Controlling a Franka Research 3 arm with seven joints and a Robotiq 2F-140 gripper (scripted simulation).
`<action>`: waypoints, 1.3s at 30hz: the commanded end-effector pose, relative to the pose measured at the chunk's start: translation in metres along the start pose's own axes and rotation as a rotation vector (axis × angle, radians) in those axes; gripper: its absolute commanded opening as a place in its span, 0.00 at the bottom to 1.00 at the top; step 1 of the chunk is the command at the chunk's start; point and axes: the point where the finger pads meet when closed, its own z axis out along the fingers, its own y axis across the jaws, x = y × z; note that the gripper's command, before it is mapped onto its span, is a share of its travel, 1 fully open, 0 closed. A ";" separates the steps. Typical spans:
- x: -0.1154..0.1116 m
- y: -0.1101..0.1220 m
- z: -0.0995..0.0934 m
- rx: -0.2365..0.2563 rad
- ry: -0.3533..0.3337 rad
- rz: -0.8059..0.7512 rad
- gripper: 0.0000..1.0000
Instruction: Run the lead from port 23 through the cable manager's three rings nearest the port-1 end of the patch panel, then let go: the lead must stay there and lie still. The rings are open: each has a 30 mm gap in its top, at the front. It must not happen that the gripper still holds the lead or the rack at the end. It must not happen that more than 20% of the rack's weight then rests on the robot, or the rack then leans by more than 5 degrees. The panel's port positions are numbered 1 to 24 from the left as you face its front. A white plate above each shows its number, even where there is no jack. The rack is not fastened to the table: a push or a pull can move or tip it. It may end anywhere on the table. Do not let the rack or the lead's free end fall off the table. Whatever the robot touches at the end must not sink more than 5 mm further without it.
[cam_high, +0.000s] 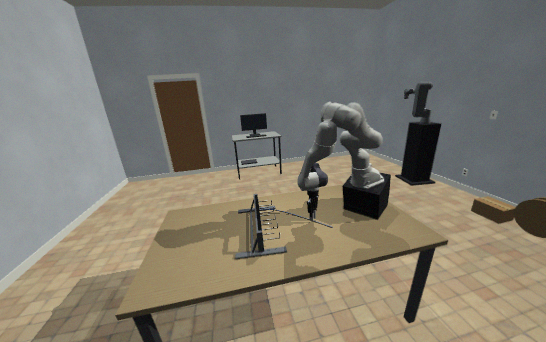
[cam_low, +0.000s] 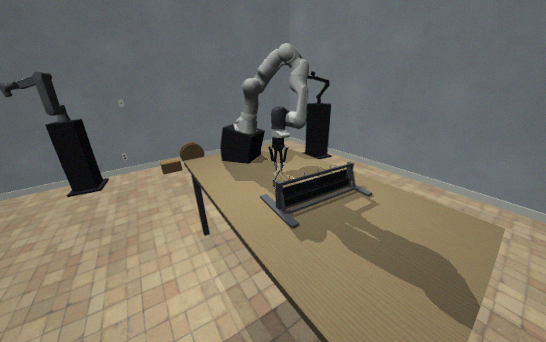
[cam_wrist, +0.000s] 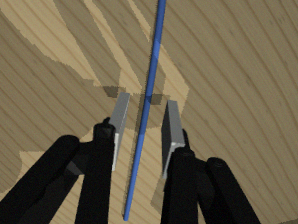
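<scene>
The gripper (cam_wrist: 144, 129) is hanging over the table (cam_wrist: 253, 43), its fingers standing partly apart with the blue lead (cam_wrist: 152, 76) running between the pads, untouched. Farther off, the lead is stretching to the rack (cam_high: 257, 227) beside its rings (cam_high: 270, 222).

Rack (cam_high: 257, 230) and lead (cam_high: 305, 218) on table (cam_high: 210, 275)
Lead runs from rack toward three o'clock; arm base (cam_high: 366, 197) at two o'clock.

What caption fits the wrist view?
Blue lead runs between the gripper pads, ungripped, above the table.
</scene>
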 end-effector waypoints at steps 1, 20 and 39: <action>-0.001 -0.001 0.001 0.001 0.000 -0.003 0.20; -0.001 -0.001 0.002 0.001 0.000 -0.003 0.20; -0.001 -0.001 0.007 0.001 0.000 -0.003 0.20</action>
